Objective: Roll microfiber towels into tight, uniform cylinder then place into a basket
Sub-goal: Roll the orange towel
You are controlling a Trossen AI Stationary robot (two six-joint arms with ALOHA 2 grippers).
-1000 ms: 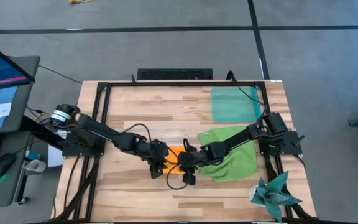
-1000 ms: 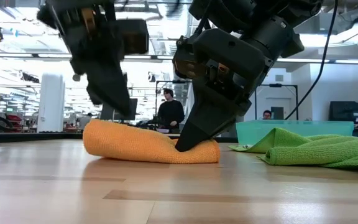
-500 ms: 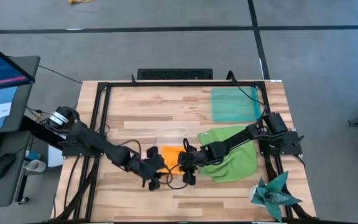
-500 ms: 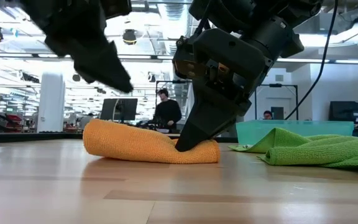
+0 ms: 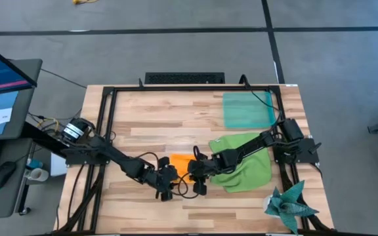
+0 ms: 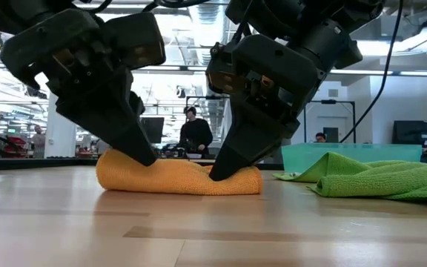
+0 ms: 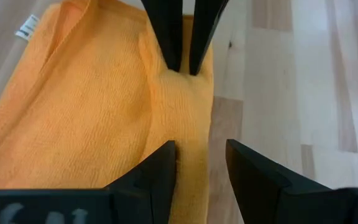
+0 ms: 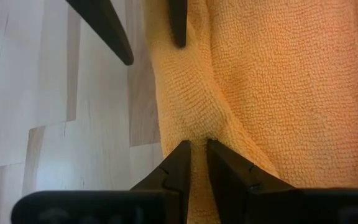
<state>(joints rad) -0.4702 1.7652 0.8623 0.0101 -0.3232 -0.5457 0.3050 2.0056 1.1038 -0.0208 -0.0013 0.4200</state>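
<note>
The orange towel [image 5: 180,162] lies bunched on the table's middle, with a raised fold [image 7: 182,118] along its near edge. My right gripper [image 5: 194,178] is shut on that fold at the towel's right end. My left gripper [image 5: 169,183] is open at the towel's left end, its fingers on either side of the same fold [image 7: 197,180]. The lime green towel [image 5: 245,164] lies loosely spread to the right, partly under my right arm. The teal-green basket [image 5: 247,109] stands at the far right, empty. My left gripper comes slanting down from the left; one fingertip [image 8: 178,28] rests on the cloth behind the fold, and the other [image 8: 107,28] stands over bare table. My right gripper pinches the towel's near fold [image 8: 197,132] between its two fingertips, slanting down from the right, along the fold. The towel lies on the table, puckered at the pinch [image 6: 224,172].
A dark teal spiky potted plant stands at the table's near right corner. A black frame [image 5: 110,98] runs round the tabletop. Bare wood [image 5: 163,118] lies far of the orange towel. People stand in the room behind [image 6: 197,137].
My left gripper has come down at the orange towel's left end. That end now sits a little flatter. My right gripper has kept its pinch in place.
</note>
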